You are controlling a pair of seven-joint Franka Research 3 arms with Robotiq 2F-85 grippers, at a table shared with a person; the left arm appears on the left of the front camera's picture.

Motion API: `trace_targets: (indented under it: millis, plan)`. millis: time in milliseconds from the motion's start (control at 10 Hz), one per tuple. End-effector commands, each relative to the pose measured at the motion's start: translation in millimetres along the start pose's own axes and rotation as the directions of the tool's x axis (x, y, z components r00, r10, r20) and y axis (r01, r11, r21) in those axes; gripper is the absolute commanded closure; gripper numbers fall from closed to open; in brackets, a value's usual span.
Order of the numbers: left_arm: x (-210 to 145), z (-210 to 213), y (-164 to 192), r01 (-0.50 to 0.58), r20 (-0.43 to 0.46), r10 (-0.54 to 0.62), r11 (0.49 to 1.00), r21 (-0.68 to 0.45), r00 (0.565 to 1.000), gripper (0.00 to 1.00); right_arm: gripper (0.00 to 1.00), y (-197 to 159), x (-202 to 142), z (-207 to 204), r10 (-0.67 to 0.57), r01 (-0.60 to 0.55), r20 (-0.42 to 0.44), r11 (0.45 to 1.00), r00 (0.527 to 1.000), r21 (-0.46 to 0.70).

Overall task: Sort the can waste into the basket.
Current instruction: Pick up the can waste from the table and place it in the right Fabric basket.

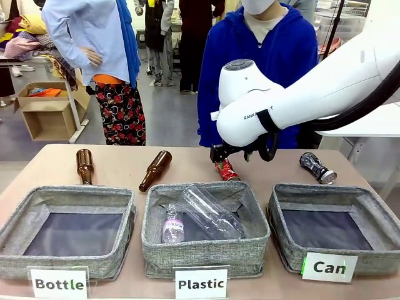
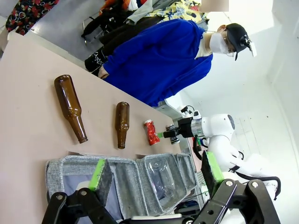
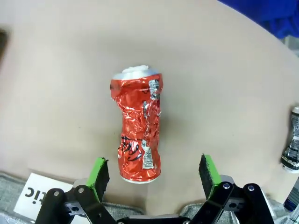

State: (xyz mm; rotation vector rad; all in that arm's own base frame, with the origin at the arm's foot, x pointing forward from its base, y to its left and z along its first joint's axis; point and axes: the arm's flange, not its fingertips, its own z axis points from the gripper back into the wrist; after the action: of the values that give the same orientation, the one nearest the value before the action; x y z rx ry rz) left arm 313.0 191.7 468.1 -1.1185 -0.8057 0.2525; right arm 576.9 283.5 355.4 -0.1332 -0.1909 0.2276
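A crushed red can (image 1: 226, 170) lies on the table just behind the middle bin. My right gripper (image 1: 223, 156) hangs right over it. In the right wrist view the red can (image 3: 138, 126) lies lengthwise in front of my right gripper (image 3: 153, 171), whose green pads stand wide apart and touch nothing. A dark crushed can (image 1: 317, 167) with a shiny end lies at the back right, and shows at the edge as the dark can (image 3: 292, 147). The grey basket (image 1: 375, 261) labelled "Can" stands front right with only its dark floor showing. My left gripper (image 2: 156, 172) is open, high above the bins.
Two brown bottles (image 1: 84, 165) (image 1: 155, 170) lie at the back left. The "Plastic" bin (image 1: 203, 253) holds clear plastic bottles; the "Bottle" bin (image 1: 62, 265) stands front left. A person in a blue hoodie (image 1: 275, 56) stands at the far edge.
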Motion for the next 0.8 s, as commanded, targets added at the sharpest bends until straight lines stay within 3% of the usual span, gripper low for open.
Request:
trace_targets:
  millis: [0, 400, 700]
  plan:
    - [0.4, -0.7, 0.3, 0.014, 0.013, -0.014, 1.0, -0.016, 1.0, 0.0, 0.0, -3.4, 10.8, -3.5, 0.0, 0.0, -0.013, 1.0, 1.0, 0.016]
    - [0.4, -0.7, 0.3, 0.014, 0.013, -0.014, 1.0, -0.016, 1.0, 0.0, 0.0, -9.7, 18.8, -17.1, -0.141, 0.144, -0.031, 0.984, 0.99, 0.106]
    - [0.4, -0.7, 0.3, 0.014, 0.013, -0.014, 1.0, -0.016, 1.0, 0.0, 0.0, -11.6, 21.4, -27.5, -0.143, 0.153, -0.074, 0.976, 0.987, 0.153]
